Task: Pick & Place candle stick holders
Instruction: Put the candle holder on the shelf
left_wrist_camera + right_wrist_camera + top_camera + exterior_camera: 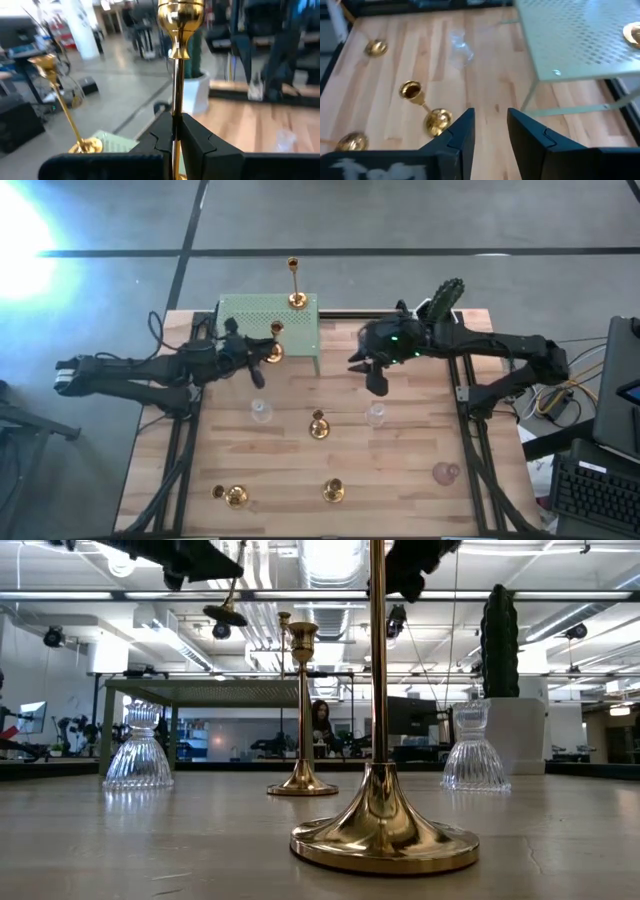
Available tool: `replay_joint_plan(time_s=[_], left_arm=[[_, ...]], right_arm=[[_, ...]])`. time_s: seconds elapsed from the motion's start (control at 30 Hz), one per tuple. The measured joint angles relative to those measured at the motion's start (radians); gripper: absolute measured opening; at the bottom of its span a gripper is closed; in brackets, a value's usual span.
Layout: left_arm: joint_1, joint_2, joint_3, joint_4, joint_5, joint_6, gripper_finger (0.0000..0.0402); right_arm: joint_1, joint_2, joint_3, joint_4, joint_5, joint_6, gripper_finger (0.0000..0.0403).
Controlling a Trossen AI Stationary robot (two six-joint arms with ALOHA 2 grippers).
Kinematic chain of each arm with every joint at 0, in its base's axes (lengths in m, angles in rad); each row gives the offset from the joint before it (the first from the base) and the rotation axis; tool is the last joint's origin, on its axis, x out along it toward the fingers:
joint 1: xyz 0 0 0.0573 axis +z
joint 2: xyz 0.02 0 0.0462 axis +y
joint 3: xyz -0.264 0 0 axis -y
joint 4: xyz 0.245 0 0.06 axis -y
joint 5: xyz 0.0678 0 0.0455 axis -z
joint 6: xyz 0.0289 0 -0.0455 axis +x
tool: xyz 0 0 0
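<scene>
We count one gold candlestick (295, 283) on the green shelf (300, 330). Our left claw (258, 360) clamps a second over it (at ten o'clock). Right claw (375, 380) hangs open, empty. Six holders wait on the surface (400, 480).

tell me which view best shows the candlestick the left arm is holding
The left wrist view: the candlestick stands upright, its stem pinched between the left fingers. The high view shows it small at the shelf edge; the low view only its hanging base; the right wrist view misses it.

Five gold candlesticks (318, 426), three glass holders (261, 411)
</scene>
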State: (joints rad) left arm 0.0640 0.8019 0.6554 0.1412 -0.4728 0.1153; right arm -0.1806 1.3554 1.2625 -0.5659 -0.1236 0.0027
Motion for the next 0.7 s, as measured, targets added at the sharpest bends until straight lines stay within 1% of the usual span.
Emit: replay_joint_plan(time_s=[0.13,0.23,0.3,0.4,0.57,0.7], left_arm=[[0.034,-0.049,-0.114,0.182,0.002,0.020,0.0018],[0.080,-0.075,-0.172,0.263,0.014,0.020,0.0018],[0.117,-0.083,-0.191,0.268,0.020,0.010,0.0018],[0.180,-0.077,-0.203,0.268,0.063,-0.009,0.0018],[0.292,-0.052,-0.202,0.285,0.173,-0.044,0.0018],[0.370,-0.030,-0.200,0.305,0.257,-0.088,0.0018]], right_arm=[[-0.002,-0.147,-0.187,0.191,0.054,0.077,0.0086],[0.000,-0.252,-0.312,0.309,0.075,0.125,0.0076],[-0.001,-0.313,-0.377,0.363,0.076,0.157,0.0070],[-0.001,-0.391,-0.462,0.400,0.088,0.186,0.0064],[-0.001,-0.486,-0.573,0.411,0.152,0.234,0.0058],[-0.001,-0.535,-0.643,0.472,0.157,0.234,0.0056]])
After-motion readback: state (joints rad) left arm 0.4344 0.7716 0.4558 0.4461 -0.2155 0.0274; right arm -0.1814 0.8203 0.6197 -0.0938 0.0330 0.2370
